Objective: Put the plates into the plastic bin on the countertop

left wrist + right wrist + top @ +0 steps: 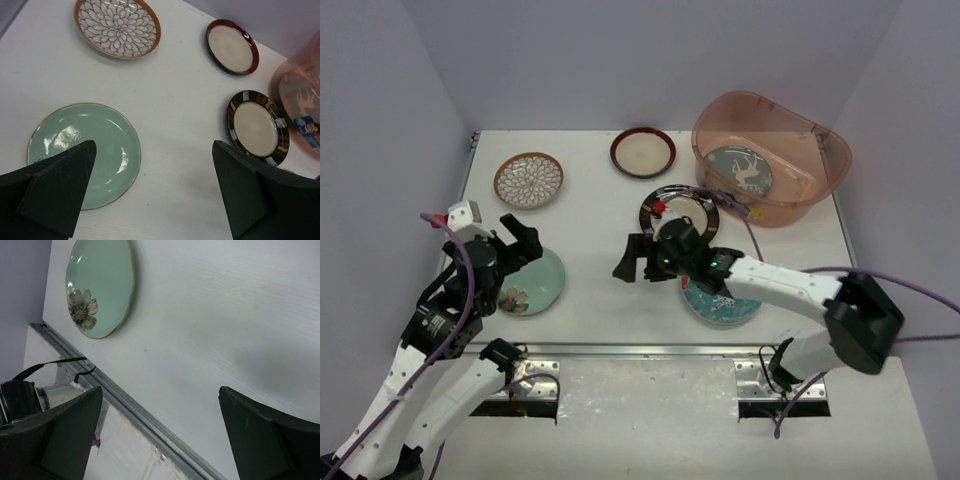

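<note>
The plastic bin (820, 150) stands at the back right with the grey deer plate (740, 170) inside. On the countertop (595, 215) lie the brown-white floral plate (528, 180), the dark-red rimmed plate (643, 152), the black-striped plate (672, 205), the mint green plate (538, 285) and the red-blue flower plate (720, 308), partly under my right arm. My left gripper (525, 243) is open and empty above the mint plate's back edge. My right gripper (628, 258) is open and empty over bare countertop (210, 315).
The left wrist view shows the floral plate (117, 26), red-rimmed plate (232, 46), striped plate (257, 127) and the bin's wall (300, 85). The right wrist view shows the mint plate (100, 285) and the table's near metal rail (130, 407). Walls enclose three sides.
</note>
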Controlling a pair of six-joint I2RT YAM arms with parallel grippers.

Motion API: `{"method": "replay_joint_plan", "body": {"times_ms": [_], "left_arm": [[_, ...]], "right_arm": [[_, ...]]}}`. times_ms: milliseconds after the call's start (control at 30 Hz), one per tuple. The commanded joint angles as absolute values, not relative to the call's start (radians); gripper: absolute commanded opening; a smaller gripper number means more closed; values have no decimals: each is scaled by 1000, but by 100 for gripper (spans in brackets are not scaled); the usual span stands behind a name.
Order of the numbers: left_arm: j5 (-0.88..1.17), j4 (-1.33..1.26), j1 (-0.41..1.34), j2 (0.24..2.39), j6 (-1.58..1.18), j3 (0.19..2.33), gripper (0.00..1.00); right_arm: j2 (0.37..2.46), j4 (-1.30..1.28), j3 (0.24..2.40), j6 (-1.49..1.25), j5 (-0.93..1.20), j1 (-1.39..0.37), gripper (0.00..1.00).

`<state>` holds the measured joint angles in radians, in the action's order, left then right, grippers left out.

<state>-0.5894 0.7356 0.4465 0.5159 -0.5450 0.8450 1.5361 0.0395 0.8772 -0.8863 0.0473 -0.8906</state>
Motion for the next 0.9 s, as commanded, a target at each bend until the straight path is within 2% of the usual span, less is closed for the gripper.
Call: {"method": "replay_joint_plan", "body": {"times_ms": [0, 33, 67, 100, 133, 200, 300, 467, 500, 600, 767, 867], "left_arm": [[-422, 638, 453, 550, -496, 842, 100], [-385, 626, 453, 560, -483, 842, 100], [-301, 608, 453, 584, -456, 842, 100], [-263, 607, 453, 603, -455, 841, 100], [-220, 597, 453, 642, -446, 842, 100], [-211, 602, 453, 693, -423, 848, 100], [-201, 609, 454, 712, -413, 857, 100], [-175, 561, 454, 676, -416, 805, 100], [-175, 561, 454, 670, -416, 805, 100], [-176, 554, 463, 622, -419, 795, 100], [-189, 553, 499, 562, -427, 788, 100], [-198, 552, 529, 538, -431, 787, 100]], "right_arm": [[1176, -9, 661, -948, -41, -731, 99], [1105, -71, 623, -953, -61, -700, 99], [975, -247, 567, -963, -131, -651, 99], [966, -255, 544, -964, -137, -648, 99], [836, -370, 511, -969, -215, -608, 99], [662, -539, 501, -925, -288, -538, 99], [599, -696, 544, -840, -380, -479, 99], [652, -759, 535, -723, -450, -309, 99], [676, -734, 529, -722, -422, -307, 99], [770, -646, 518, -663, -203, -108, 99], [877, -439, 428, -619, 17, 68, 99], [953, -368, 395, -614, 50, 102, 98]]}}
